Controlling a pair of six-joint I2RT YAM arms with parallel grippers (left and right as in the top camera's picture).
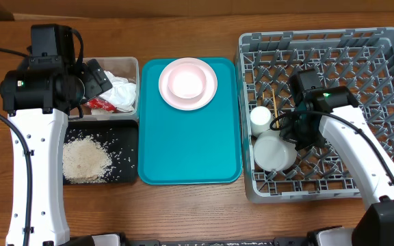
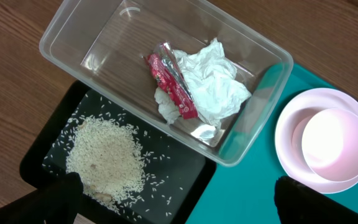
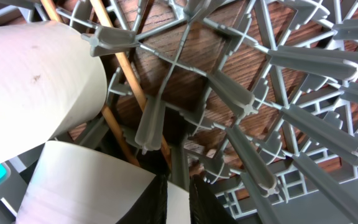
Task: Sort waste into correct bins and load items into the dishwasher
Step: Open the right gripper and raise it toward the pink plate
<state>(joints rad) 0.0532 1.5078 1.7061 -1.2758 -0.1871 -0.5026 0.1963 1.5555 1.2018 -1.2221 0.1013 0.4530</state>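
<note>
- We see the left hand [image 2: 185, 202] released, fingers wide, above the clear tub [image 2: 67, 48], which holds the tissue [image 2: 213, 84] and red wrapper [image 2: 173, 84].
- Rice [image 2: 107, 155] lies in the black tray [image 2: 182, 180].
- The right hand [image 3: 179, 194], nearly closed, sits in the grey rack [image 3: 303, 59] at the white bowl's rim; we cannot tell whether it grips the bowl.

Fingertips [image 2: 55, 199] of left tool [image 2: 179, 205] beyond lower edge; chopsticks [image 3: 128, 70] partly behind rack pegs [image 3: 151, 118].

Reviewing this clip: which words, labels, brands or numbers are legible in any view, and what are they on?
No text can be read in any view.
red wrapper in the clear tub: any print is too blurred to read.
dish rack and teal tray: no markings show.
</note>
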